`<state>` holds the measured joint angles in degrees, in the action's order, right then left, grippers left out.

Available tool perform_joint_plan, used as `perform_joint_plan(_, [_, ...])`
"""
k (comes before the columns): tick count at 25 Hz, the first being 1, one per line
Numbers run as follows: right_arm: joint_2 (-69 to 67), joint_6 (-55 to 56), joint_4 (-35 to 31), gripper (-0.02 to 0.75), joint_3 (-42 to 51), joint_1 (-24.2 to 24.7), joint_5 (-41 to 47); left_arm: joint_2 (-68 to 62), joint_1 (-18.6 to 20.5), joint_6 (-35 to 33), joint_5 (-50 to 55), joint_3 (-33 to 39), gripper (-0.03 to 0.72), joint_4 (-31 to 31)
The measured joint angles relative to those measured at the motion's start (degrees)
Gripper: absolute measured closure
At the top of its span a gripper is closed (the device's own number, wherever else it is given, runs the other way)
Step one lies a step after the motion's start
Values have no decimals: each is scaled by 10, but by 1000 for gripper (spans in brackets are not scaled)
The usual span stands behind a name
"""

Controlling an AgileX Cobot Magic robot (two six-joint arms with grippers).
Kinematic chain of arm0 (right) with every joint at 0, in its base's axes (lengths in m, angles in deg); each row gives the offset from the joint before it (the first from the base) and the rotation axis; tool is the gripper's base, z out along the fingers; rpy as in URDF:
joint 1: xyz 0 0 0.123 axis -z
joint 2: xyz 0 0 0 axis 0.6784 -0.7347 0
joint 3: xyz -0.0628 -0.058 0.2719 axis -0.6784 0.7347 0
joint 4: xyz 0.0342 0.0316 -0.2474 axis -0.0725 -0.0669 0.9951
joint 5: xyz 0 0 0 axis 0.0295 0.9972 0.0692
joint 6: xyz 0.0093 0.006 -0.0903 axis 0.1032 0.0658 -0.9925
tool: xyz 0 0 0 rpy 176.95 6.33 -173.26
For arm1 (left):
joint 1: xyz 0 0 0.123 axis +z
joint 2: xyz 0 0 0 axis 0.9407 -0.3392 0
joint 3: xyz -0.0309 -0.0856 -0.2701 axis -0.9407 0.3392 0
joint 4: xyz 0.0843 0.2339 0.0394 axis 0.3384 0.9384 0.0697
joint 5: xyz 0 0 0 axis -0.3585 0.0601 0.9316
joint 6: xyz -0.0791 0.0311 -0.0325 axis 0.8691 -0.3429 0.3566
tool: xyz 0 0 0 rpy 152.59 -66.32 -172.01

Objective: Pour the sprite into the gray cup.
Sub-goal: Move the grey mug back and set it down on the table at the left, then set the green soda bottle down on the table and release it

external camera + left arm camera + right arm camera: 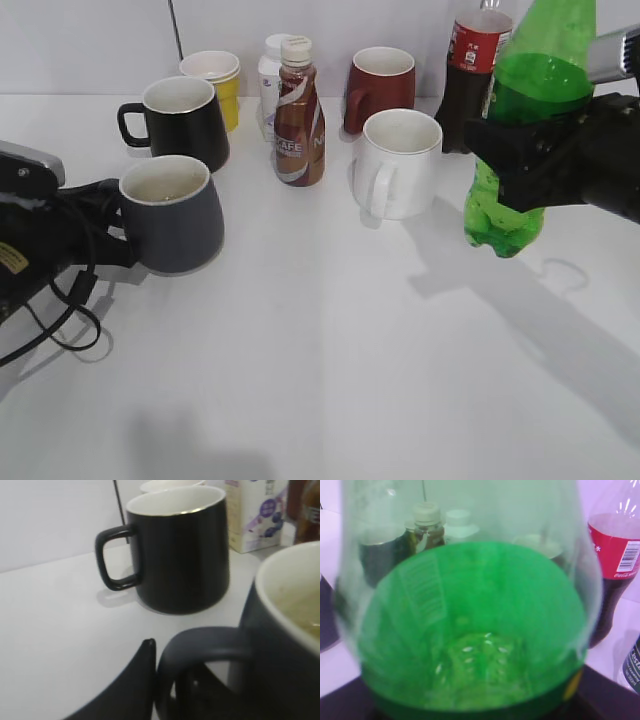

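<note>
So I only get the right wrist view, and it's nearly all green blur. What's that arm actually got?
Observer: The exterior view shows the right gripper clamped round the sprite, which hangs tilted above the table, not standing on it.
Operator: And the gray cup it's meant for?
Observer: The gray cup stands upright at the far left, well away from the bottle.
Operator: Is anyone holding it?
Observer: The left gripper is at its handle; in the left wrist view one of its fingers lies against the handle's outer side, but the grip itself is hidden.
</note>
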<state>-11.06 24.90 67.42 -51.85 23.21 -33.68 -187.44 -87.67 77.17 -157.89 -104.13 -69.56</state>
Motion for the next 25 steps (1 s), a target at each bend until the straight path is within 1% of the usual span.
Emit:
perform_joint_plan(2, [0,0,0,318,0,0,0,0,0,2,-5,7,544,5])
perform_joint_plan(4, [0,0,0,318,0,0,0,0,0,3,-10,12,525,9])
perform_joint_plan(10, [0,0,-1,318,0,0,0,7,0,3,-14,38,506,12])
perform_joint_plan(12, [0,0,-11,318,0,0,0,22,0,3,-12,52,501,17])
perform_joint_plan(15, [0,-7,-64,318,0,0,1,55,0,3,-11,74,496,28])
perform_joint_plan(21, [-17,-124,-186,318,0,0,1,93,0,3,-11,97,486,42])
perform_joint_plan(24, [-50,-154,-234,318,0,0,-26,100,0,3,-11,113,481,42])
perform_joint_plan(25, [-65,-156,-241,318,0,0,-41,105,0,3,-11,118,480,42])
